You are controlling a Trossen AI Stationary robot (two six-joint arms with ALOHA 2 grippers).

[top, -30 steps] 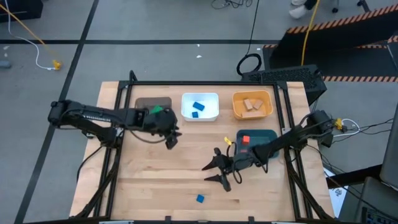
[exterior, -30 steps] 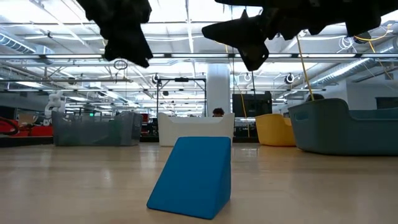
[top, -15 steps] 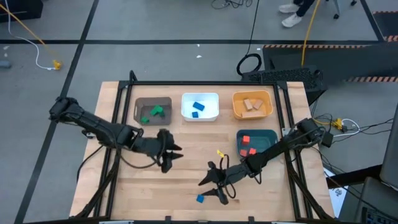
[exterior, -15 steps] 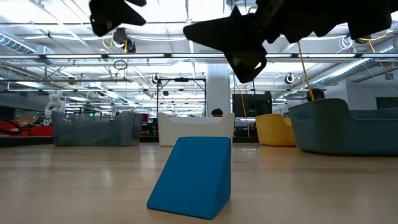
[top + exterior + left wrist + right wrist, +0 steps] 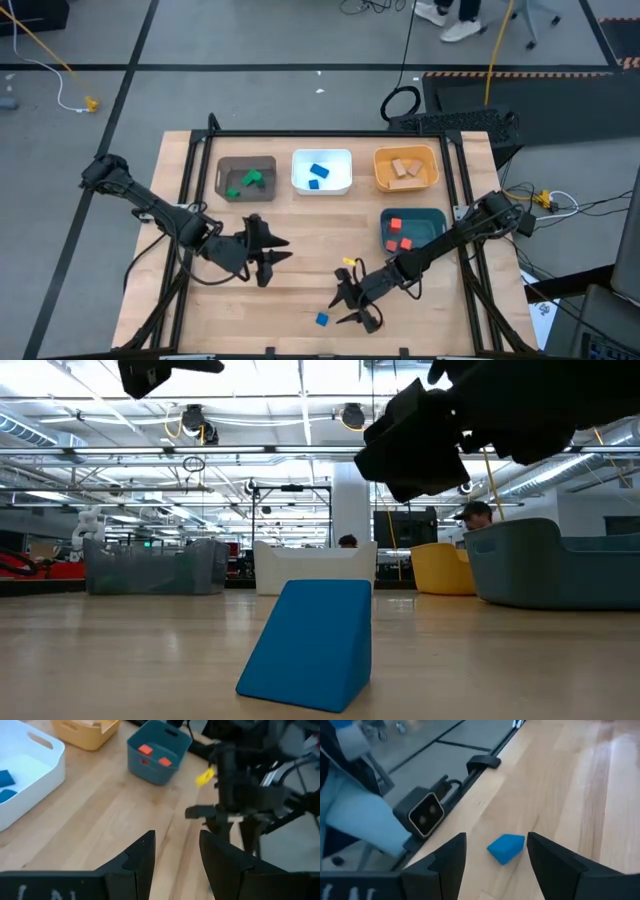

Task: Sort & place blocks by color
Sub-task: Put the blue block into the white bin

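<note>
There are no words, numbers or signs that can be read here, apart from parts of white letters on the left gripper. The bins, the blocks and the table show no labels, and things in the room behind are too far off.

In the low view we see the right gripper [image 5: 420, 445] only as a dark mass cut off at the top edge. At the far right, the teal bin [image 5: 560, 565] hides a person [image 5: 477, 515] below the head.
</note>
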